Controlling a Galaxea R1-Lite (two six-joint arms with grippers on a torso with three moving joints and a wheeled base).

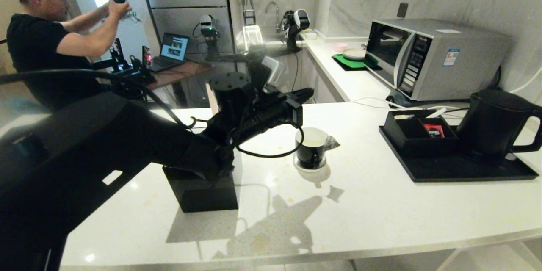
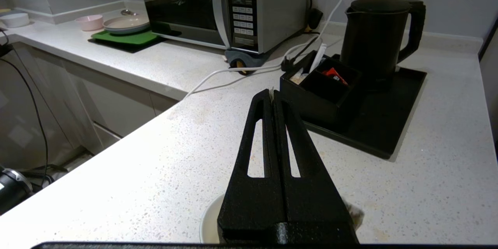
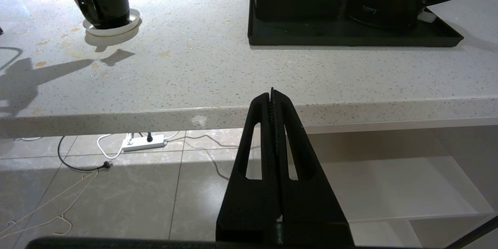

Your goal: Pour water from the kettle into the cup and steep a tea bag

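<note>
the white speckled counter (image 1: pixel 381 220) carries everything, with a silver microwave (image 1: pixel 427 57) at the back by the wall. in front of the microwave a flat black tray (image 1: pixel 465 169) lies on the counter, and the kettle (image 1: pixel 493 125) stands upright on the tray's far right part, lid on, handle turned to the right. beside the kettle on the same tray sits a black divided box (image 1: pixel 413 133) with a red sachet (image 1: pixel 432 130) in one compartment. the left arm reaches in from the left over a black block (image 1: pixel 201 192) on the counter, and the left end effector (image 1: pixel 305 93) hangs above and just behind the cup, its two fingers pressed together; in the left wrist view a thin pale thread-like sliver shows at the tips, though what it is cannot be told. the cup (image 1: pixel 312 149) stands upright on its white saucer (image 1: pixel 310 166) near the middle of the counter, well apart from the tray, its white inside showing. the tea bag (image 1: pixel 331 142) appears to hang against the cup's right outer side, close to the rim. the right end effector (image 3: pixel 272 95) sits below the counter's front edge, fingers together and holding nothing, pointing toward the counter. a person in a black shirt (image 1: pixel 38 46) sits at the far left with both hands raised.
</note>
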